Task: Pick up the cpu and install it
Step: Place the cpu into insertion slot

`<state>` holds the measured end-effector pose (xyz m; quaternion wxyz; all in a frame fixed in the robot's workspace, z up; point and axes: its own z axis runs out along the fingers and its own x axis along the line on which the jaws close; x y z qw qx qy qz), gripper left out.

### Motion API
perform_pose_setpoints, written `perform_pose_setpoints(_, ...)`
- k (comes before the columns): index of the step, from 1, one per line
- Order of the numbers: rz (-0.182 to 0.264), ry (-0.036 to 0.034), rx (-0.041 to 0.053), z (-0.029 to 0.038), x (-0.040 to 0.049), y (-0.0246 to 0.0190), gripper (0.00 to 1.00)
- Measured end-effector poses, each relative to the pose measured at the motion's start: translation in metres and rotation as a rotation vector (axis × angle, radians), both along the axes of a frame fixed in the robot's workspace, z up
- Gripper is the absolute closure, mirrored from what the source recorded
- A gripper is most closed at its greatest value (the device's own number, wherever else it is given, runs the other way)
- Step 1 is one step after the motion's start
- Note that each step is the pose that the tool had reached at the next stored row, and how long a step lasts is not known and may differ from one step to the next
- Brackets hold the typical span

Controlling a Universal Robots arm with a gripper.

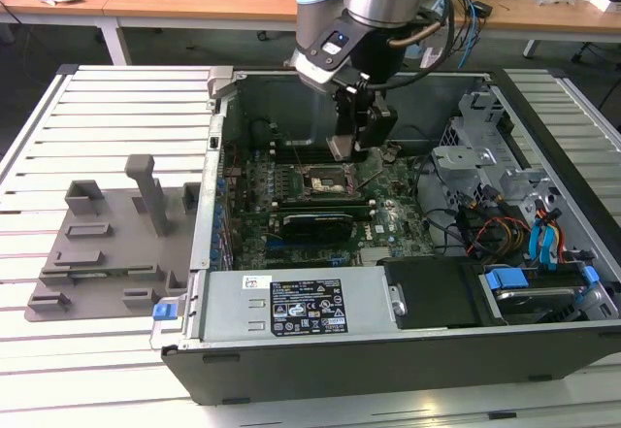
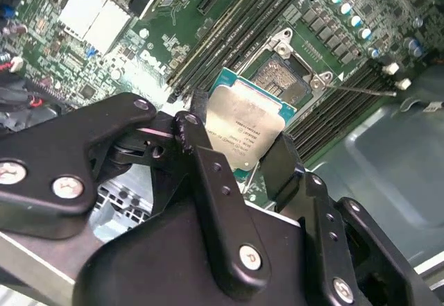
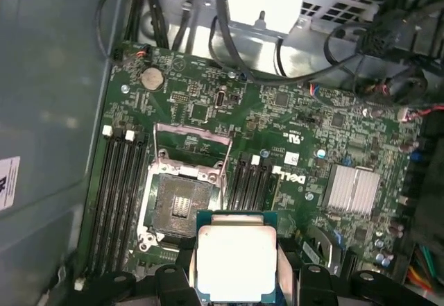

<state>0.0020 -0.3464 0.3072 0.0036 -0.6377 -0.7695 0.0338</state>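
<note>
The hand (image 1: 349,148) pinches the cpu (image 3: 236,261) by its edges between two black fingers (image 2: 208,174), above the green board (image 1: 388,224) inside the computer case (image 1: 388,355). In the exterior view it hangs near the socket (image 1: 325,183), at about one o'clock from it.

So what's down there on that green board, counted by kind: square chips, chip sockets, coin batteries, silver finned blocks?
cpu: 1, held in the jaws
open empty socket: 1
coin battery: 1
silver finned block: 1
Total: 4
</note>
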Motion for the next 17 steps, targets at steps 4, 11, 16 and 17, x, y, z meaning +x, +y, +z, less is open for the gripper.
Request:
perform_pose_setpoints(4, -0.096, -0.0001, -0.0001, -0.0004, 0.0, 0.0, 0.45)
perform_pose_setpoints(11, -0.097, 0.0, 0.0001, -0.0012, 0.0, 0.0, 0.45)
perform_pose_setpoints(16, -0.097, 0.0, 0.0, -0.0047, 0.0, 0.0, 0.45)
perform_pose_setpoints(17, -0.097, 0.0, 0.0, -0.0055, 0.0, 0.0, 0.45)
